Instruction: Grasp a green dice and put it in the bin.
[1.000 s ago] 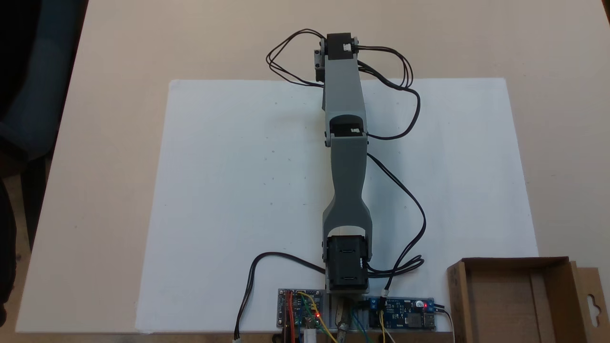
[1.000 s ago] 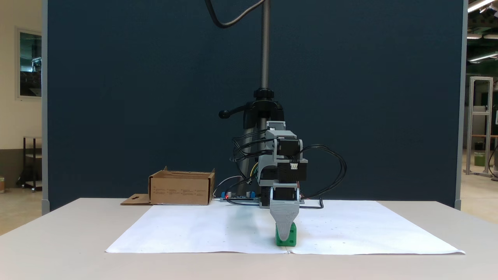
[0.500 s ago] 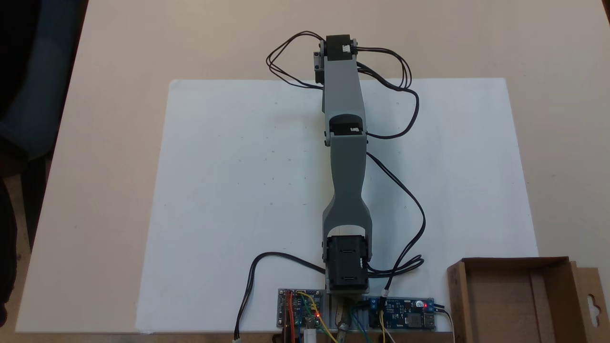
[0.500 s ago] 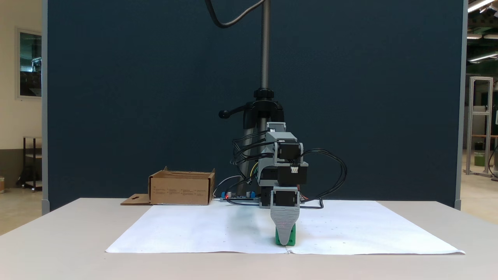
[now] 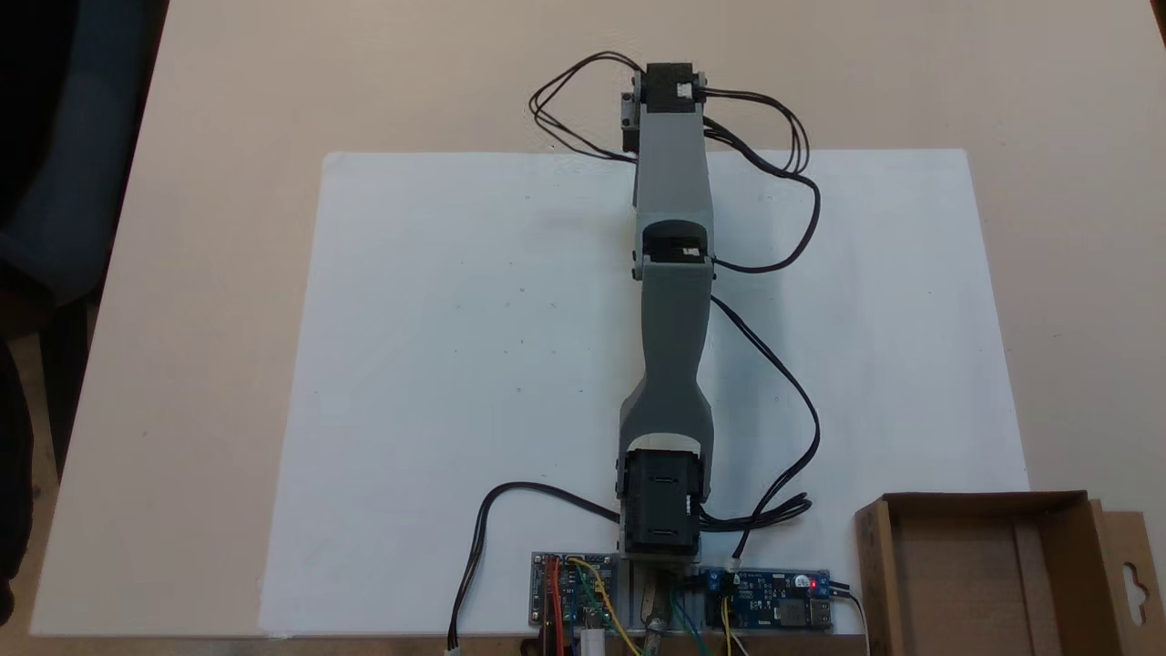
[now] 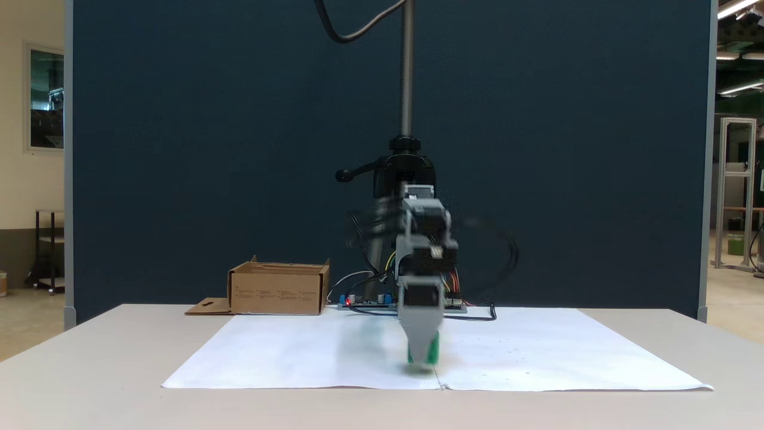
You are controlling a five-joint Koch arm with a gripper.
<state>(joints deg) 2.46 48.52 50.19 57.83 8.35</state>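
In a fixed view from the front, the gripper (image 6: 422,357) points straight down over the near edge of the white paper sheet (image 6: 537,352), and the whole arm is smeared by motion blur. The green dice (image 6: 433,349) sits right behind the grey front finger, its green showing on both sides of the finger tip, more on the view's right. It seems slightly clear of the paper, with a faint shadow beneath, though the blur makes that hard to judge. The fingers lie one behind the other for this camera, so how far apart they stand, and whether they truly clamp the dice, cannot be told. In the fixed view from above, the arm (image 5: 672,292) stretches out across the sheet to its far edge and hides the dice and the fingers beneath it. The bin (image 6: 277,289) stands well apart on the tabletop (image 6: 89,358), beside the arm's base, at the view's left in the front view; from above it (image 5: 1093,547) lies in the lower right corner, open side up, its flap with the hang-hole spread outward.
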